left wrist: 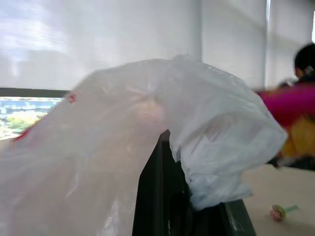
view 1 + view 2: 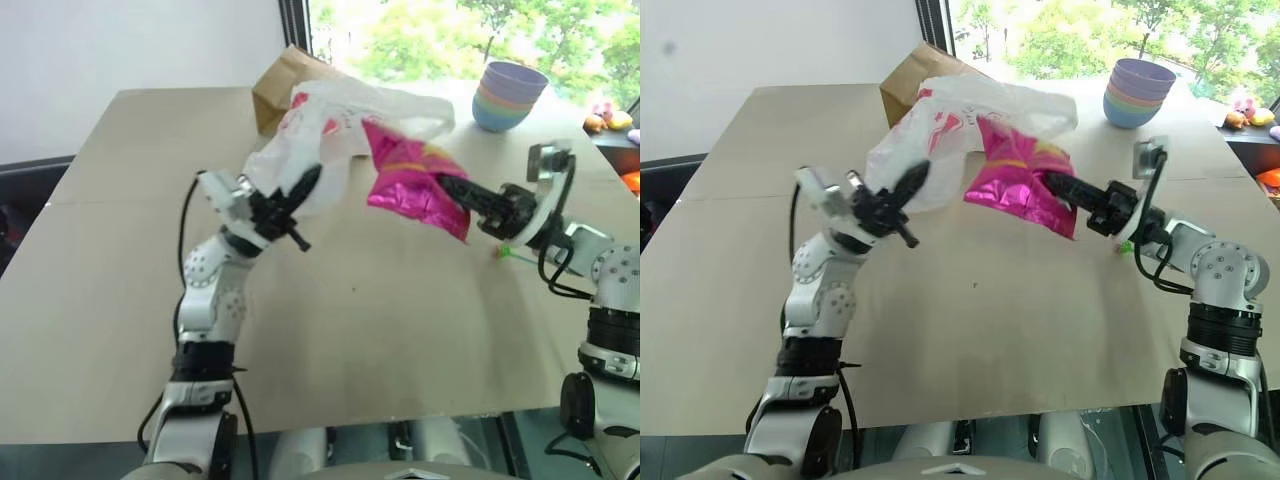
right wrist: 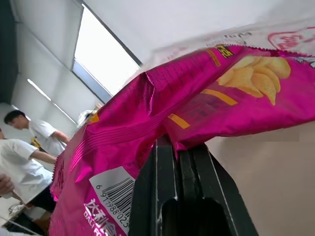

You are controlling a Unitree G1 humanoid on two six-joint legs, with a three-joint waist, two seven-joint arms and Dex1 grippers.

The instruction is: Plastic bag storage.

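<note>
Currently the left gripper [image 2: 303, 190] is clamped on an edge of the plastic bag [image 2: 330, 115], holding it up above the table [image 2: 120, 260], bag draping back toward the brown paper bag [image 2: 275, 85]. Right gripper [image 2: 452, 188] is pinched shut on the corner of the pink packet [image 2: 415, 180], packet still wholly outside the bag, in the air to the right of it. Step looks like getting the packet into the bag: best to keep the left grip high so the mouth stays spread, then push the packet in along its length, no twisting, thin film could snag. Left arm reaches forward, fingers angled up and inward; right arm comes in from the side, roughly level, pointing toward the left one. Stacked bowls [image 2: 510, 95] sit well apart, far side.
</note>
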